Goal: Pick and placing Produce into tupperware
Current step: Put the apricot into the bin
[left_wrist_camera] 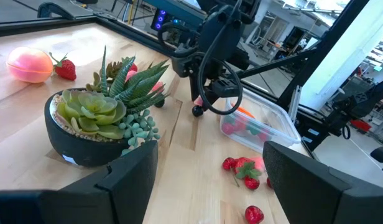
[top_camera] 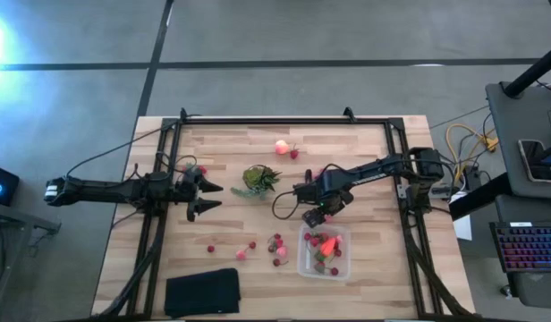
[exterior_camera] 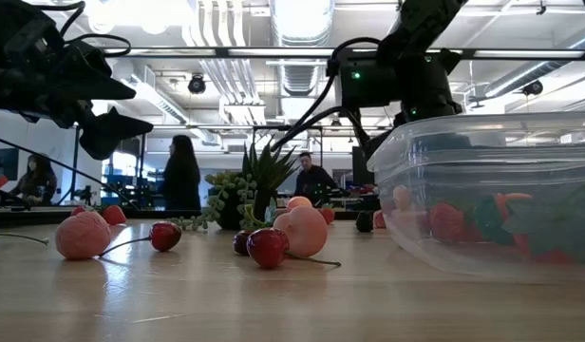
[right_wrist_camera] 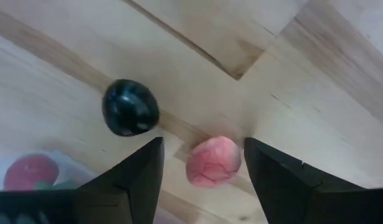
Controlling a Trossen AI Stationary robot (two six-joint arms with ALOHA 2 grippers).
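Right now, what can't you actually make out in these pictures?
- Whether the right hand touches the pink piece: the right wrist view blurs its fingertips.
- How many pieces lie in the tupperware: too small from above, blurred behind its wall in the low view.
- The dark round piece: its kind is unclear.

Evenly lit from overhead, with only soft, short shadows on the worktop [top_camera: 365, 152]. Strong white glare at the floor's left edge from above. Blown-out ceiling lights [exterior_camera: 302, 19] at table height, the arms nearly silhouetted. Soft focus on the nearest berry [exterior_camera: 268, 247]. Blurred throughout in the right wrist close-up.
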